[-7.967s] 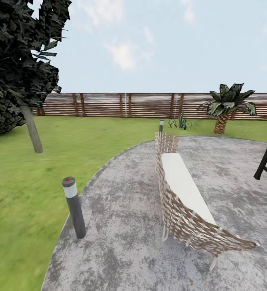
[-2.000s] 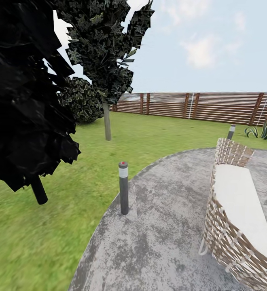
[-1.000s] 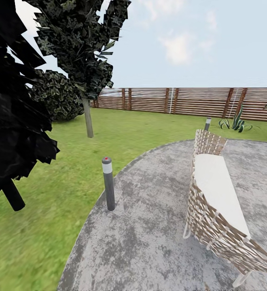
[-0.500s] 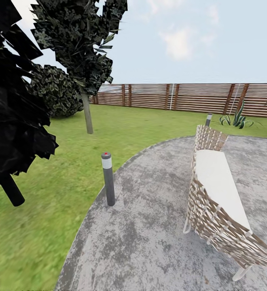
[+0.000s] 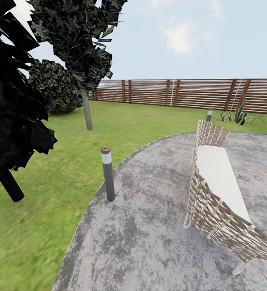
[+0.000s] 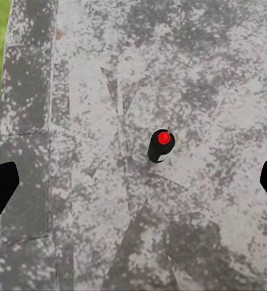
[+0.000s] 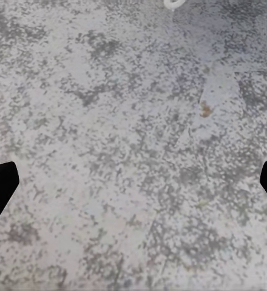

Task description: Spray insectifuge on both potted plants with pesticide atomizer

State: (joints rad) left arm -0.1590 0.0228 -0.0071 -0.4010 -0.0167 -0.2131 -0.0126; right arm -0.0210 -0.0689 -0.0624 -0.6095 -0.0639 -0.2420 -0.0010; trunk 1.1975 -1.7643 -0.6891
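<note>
Mottled grey stone paving (image 5: 149, 226) meets green lawn (image 5: 36, 218); both the left claw (image 6: 133, 185) and the right claw (image 7: 133, 185) are spread wide, empty.

A bright green lawn (image 5: 48, 226) borders a round paved patio (image 5: 149, 226) of mottled grey with darker and paler blotches. A dark grey bollard (image 5: 107, 173) has a white band and a red dot on top; from above (image 6: 161, 145) the pesticide atomizer shows as a black cylinder with a red top. A bench (image 5: 218, 190) has a woven brown-and-cream lattice and a plain cream seat. The fence (image 5: 182, 93) is reddish-brown horizontal slats. Trees (image 5: 77, 40) carry near-black, speckled grey-green foliage on a pale grey trunk. A spiky plant (image 5: 239, 116) is green. The sky is pale blue with white clouds. Black fingertips (image 7: 0, 188) edge the grey, speckled paving.
</note>
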